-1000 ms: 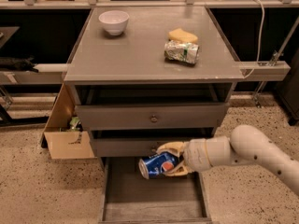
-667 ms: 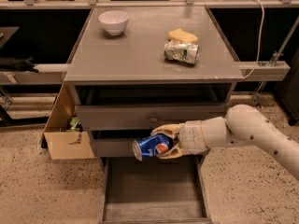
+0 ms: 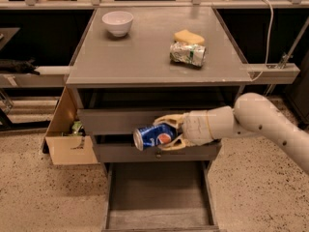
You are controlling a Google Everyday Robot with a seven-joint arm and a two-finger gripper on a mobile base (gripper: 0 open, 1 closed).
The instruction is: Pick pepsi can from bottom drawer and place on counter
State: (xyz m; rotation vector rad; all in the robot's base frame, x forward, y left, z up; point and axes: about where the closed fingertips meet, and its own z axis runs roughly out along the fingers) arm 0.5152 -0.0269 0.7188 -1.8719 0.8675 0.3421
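My gripper (image 3: 166, 132) is shut on the pepsi can (image 3: 153, 136), a blue can with a round red, white and blue logo, held sideways with its silver end to the left. It hangs in front of the two upper drawer fronts, above the open bottom drawer (image 3: 159, 202), whose grey floor shows nothing on it. The counter (image 3: 145, 47) is the flat grey cabinet top above, and the can is below its front edge.
On the counter stand a white bowl (image 3: 118, 22) at the back left, a yellow sponge (image 3: 189, 36) and a green-and-white foil snack bag (image 3: 187, 53) at the right. A cardboard box (image 3: 65, 137) sits on the floor left of the cabinet.
My gripper has lifted the pepsi can up out of the bottom drawer, from just above its floor to the level of the upper drawer fronts, and a little to the left.
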